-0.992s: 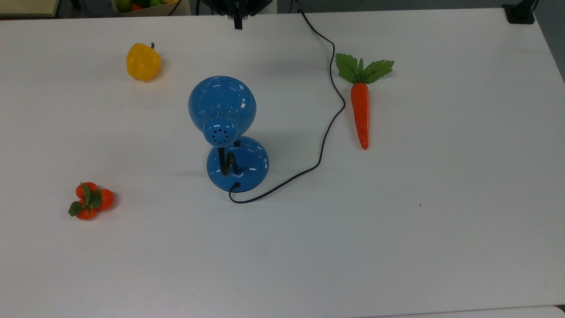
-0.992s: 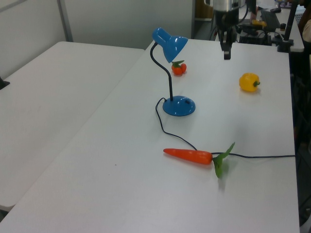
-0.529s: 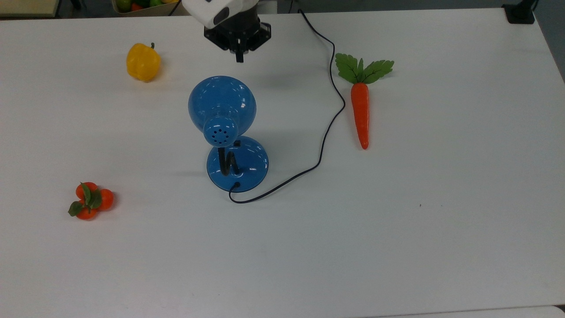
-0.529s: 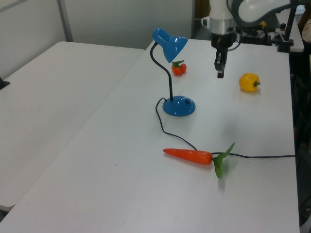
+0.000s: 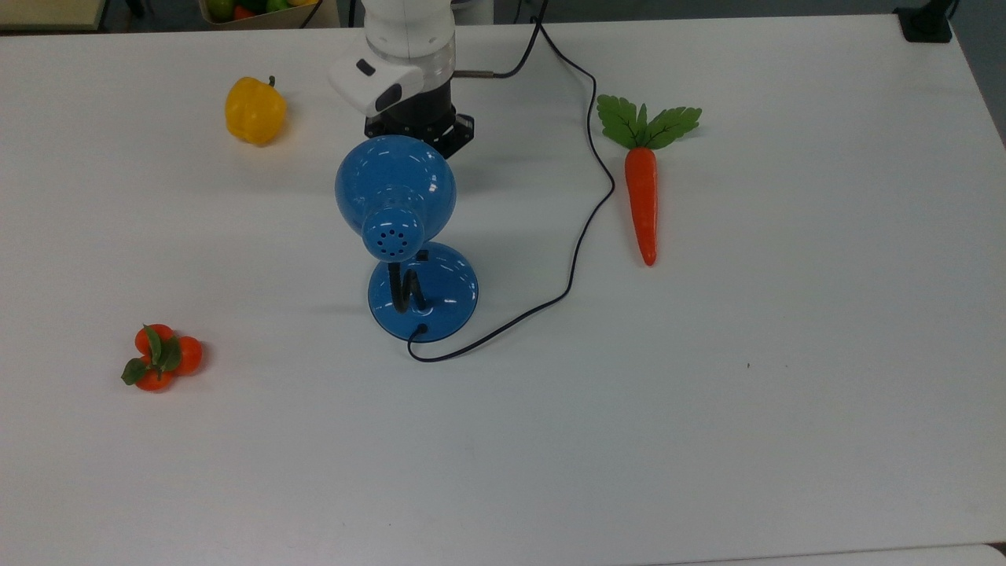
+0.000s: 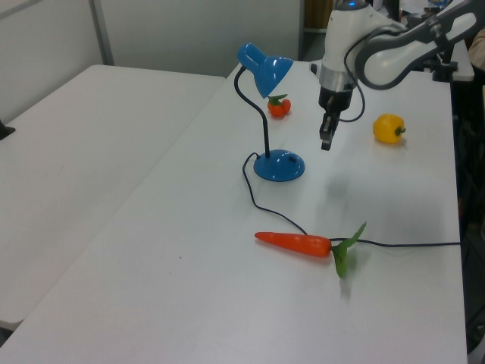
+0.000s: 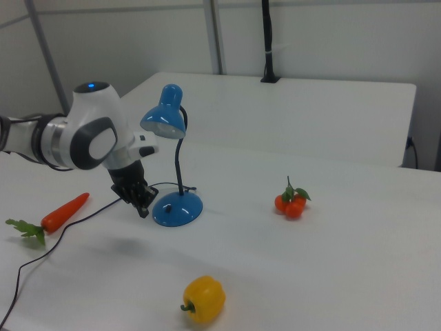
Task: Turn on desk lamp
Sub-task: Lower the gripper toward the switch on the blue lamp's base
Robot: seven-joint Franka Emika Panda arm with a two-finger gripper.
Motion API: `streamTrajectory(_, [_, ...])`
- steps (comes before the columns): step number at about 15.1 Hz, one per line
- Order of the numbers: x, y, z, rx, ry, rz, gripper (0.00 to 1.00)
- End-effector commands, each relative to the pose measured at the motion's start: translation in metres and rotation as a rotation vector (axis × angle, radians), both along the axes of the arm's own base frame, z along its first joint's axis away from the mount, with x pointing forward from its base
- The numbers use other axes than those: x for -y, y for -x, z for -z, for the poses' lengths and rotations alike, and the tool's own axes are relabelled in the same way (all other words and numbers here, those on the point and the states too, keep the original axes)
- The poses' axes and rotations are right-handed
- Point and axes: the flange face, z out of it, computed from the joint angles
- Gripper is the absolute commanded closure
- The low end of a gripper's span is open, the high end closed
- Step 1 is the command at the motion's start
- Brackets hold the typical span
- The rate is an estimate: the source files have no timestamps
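- The desk lamp (image 5: 397, 196) stands near the middle of the white worktop (image 5: 707, 393). You can also see the lamp in the left view (image 6: 267, 114) and the right view (image 7: 172, 158).
- Its round blue base (image 5: 423, 291) sits flat on the worktop. A black bendy neck (image 6: 261, 114) goes up from the base to the blue dome shade (image 7: 164, 118).
- The back of the shade has small holes (image 5: 388, 237) in it.
- A thin black cord (image 5: 585, 212) comes out of the base. It curves over the worktop and runs close by the carrot (image 5: 643, 189), toward the top view's upper edge.
- The robot arm (image 6: 379, 53) is white and reaches down next to the lamp.
- The tool (image 6: 325, 142) hangs in the air above the worktop, pointing down. In the left view it is just to the right of the lamp's base. In the right view the tool (image 7: 142, 205) is just to the left of the base, and it does not touch the lamp.
- The two fingers of the tool look pressed together, with nothing between them.
- In the top view the shade hides the tip of the tool.
- A yellow pepper (image 5: 254, 110) lies toward the top view's upper left.
- A small bunch of little tomatoes with green leaves (image 5: 159, 358) lies toward the top view's lower left.
- The carrot has green leaves and lies on the top view's right side, well apart from the lamp's base.
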Motion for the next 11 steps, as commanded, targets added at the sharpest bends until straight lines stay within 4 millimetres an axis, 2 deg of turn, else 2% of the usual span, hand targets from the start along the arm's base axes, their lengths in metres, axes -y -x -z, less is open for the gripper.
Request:
streamTrajectory(1, [0.000, -0.011, 0.023, 0.093, -0.017, 0.046, 1.00])
streamTrajectory(7, [-0.002, -0.030, 0.046, 0.219, -0.045, 0.049, 1.00])
streamTrajectory(11, [0.004, -0.036, 0.047, 0.267, -0.038, 0.042, 1.00])
